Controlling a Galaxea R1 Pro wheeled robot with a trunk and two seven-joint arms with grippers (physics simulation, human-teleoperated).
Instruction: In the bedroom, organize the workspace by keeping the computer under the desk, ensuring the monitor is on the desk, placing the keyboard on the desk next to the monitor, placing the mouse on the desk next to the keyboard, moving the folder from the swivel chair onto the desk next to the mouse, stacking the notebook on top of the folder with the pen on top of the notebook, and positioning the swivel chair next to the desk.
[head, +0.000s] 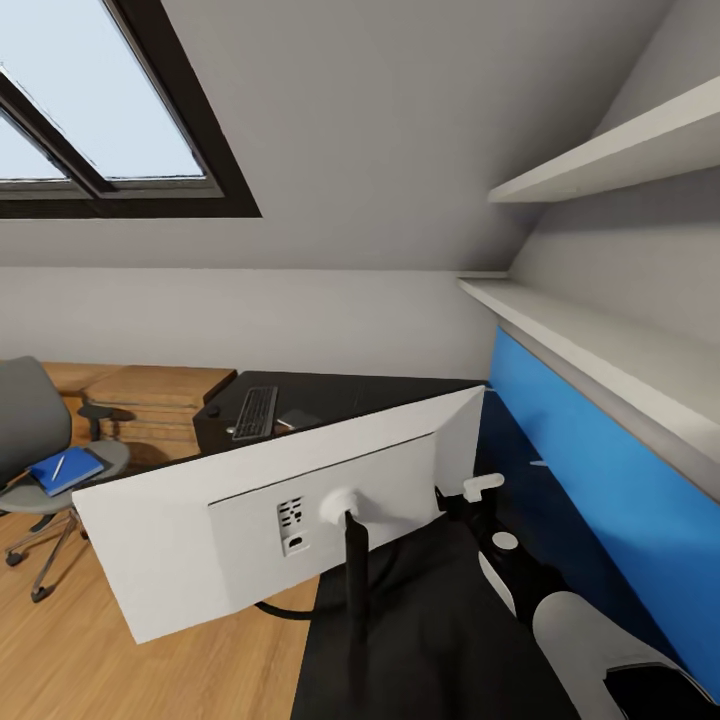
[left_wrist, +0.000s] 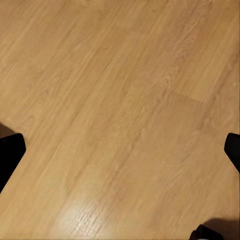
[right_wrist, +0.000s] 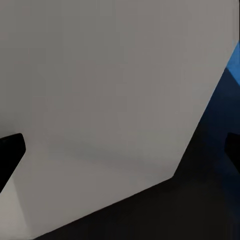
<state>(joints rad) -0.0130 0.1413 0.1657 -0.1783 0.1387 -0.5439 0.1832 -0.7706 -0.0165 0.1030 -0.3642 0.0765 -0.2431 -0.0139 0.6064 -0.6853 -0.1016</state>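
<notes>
On the dark desk (head: 420, 640), near edge, the white monitor (head: 250, 520) stands with its back to the head camera, tilted, its black stand pole (head: 355, 570) running down to the desk top and a black cable (head: 285, 608) looping off the desk's left edge. At the far end of the desk lies the black keyboard (head: 256, 412), with a small dark flat item (head: 298, 419) just beside it and a small dark round thing (head: 212, 410) near the far left corner; can't tell which is the mouse. Well left of the desk, the grey swivel chair (head: 30, 420) sits on the wood floor (head: 150, 660), carrying the blue notebook/folder stack (head: 66, 470) on its seat with the pen (head: 58, 467) on top. Right arm (head: 570, 620) reaches along the desk's right side beside the blue wall panel (head: 600, 500), close behind the monitor's right edge. Right gripper (right_wrist: 120, 150): fingertips (right_wrist: 10, 150) spread wide, holding nothing, monitor back (right_wrist: 100, 100) just ahead. Left gripper (left_wrist: 120, 150): fingers (left_wrist: 10, 150) wide apart, nothing held, pointing at bare wood floor (left_wrist: 120, 100). Two white shelves (head: 600, 340) run along the right wall; a skylight (head: 100, 110) sits in the sloped ceiling; a low wooden platform (head: 150, 395) lies behind the chair.
</notes>
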